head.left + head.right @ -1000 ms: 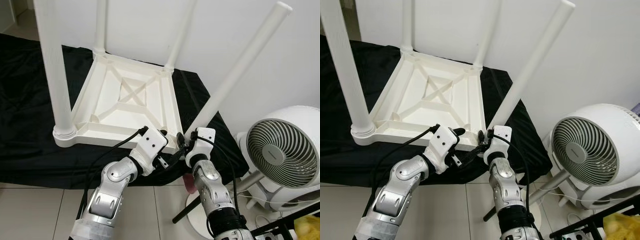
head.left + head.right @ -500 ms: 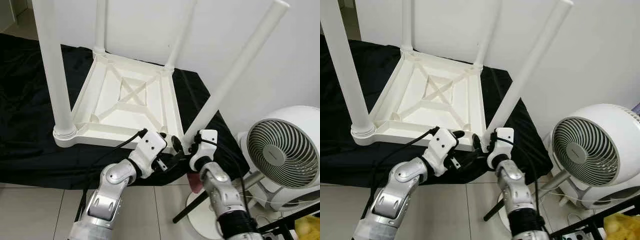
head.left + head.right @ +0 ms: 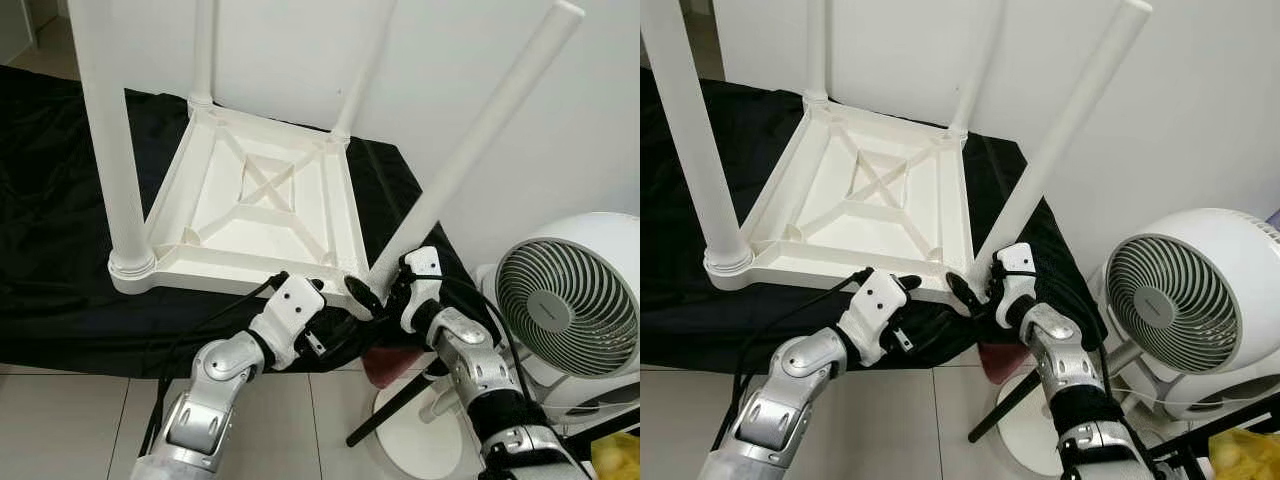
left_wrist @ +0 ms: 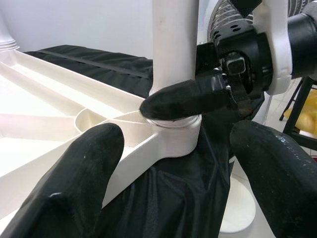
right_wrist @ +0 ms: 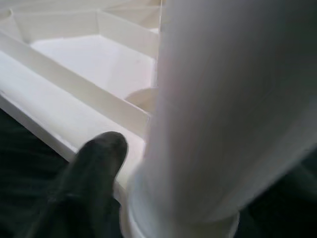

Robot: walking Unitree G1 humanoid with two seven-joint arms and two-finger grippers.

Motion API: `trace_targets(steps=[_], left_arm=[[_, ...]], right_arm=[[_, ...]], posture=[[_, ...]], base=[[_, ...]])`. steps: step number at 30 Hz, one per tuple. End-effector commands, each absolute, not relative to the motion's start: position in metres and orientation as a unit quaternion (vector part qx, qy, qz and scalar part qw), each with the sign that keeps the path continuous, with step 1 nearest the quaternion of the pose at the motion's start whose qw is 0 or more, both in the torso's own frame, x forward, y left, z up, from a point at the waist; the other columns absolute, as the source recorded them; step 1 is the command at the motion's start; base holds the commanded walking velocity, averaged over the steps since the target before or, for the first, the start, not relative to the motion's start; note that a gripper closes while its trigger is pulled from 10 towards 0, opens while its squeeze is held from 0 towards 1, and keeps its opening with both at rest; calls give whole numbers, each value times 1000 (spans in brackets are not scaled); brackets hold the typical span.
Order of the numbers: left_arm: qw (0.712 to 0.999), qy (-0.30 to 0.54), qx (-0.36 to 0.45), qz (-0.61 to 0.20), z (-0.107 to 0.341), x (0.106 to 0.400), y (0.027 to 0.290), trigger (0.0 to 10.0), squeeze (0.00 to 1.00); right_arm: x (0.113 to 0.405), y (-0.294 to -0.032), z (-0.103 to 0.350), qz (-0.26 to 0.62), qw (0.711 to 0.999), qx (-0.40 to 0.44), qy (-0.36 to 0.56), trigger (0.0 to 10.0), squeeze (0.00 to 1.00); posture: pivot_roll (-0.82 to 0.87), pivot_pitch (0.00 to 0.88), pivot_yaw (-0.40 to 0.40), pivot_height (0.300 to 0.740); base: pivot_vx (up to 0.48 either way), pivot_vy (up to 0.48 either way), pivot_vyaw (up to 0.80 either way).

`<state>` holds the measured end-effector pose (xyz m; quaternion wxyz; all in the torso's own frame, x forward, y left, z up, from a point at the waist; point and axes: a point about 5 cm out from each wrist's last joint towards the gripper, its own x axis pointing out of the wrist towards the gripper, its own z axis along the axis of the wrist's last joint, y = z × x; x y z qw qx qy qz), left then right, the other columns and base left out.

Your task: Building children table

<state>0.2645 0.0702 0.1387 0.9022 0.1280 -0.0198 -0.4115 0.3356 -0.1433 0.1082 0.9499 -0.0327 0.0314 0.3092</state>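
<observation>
A white table [image 3: 262, 205] lies upside down on a black cloth [image 3: 60, 300], its frame facing up and three legs standing straight in their corners. The fourth leg [image 3: 470, 150] stands straight in the near right corner socket [image 4: 173, 133] (the one closest to the robot). The right gripper [image 3: 378, 298] is at the base of this leg, one black finger [image 4: 183, 99] pressed against the leg just above the socket rim, the leg sitting between its fingers. The left gripper [image 4: 173, 168] hovers just before the same corner with its two fingers [image 4: 79, 173] spread wide, holding nothing. A white fan [image 3: 565, 310] stands on the floor [image 3: 60, 420] to the right, beside the cloth.
</observation>
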Motion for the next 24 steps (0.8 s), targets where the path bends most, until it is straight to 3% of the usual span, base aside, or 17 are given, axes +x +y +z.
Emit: trace_targets(steps=[1, 11, 12, 13, 14, 24], left_arm=[[908, -28, 136, -394, 141, 263, 65, 10000, 0], [906, -28, 142, -398, 140, 263, 64, 10000, 0], [906, -28, 142, -398, 140, 263, 64, 10000, 0], [906, -28, 142, -398, 140, 263, 64, 10000, 0], [906, -29, 141, -398, 140, 263, 64, 10000, 0], [907, -29, 136, -398, 141, 263, 62, 10000, 0]], right_arm=[[336, -150, 100, 314, 947, -51, 49, 0, 0], [334, -151, 92, 332, 940, -46, 57, 0, 0], [335, -152, 91, 323, 944, -45, 59, 2784, 0], [335, -152, 91, 323, 944, -45, 59, 2784, 0], [336, -154, 91, 316, 946, -40, 61, 10000, 0], [335, -145, 88, 233, 970, -15, 65, 10000, 0]], posture=[[67, 0, -240, 740], [68, 0, -239, 740], [65, 0, -240, 740], [65, 0, -240, 740], [63, 0, -240, 740], [57, 0, -238, 740]], base=[[0, 0, 0], [0, 0, 0], [0, 0, 0], [0, 0, 0], [0, 0, 0], [0, 0, 0]])
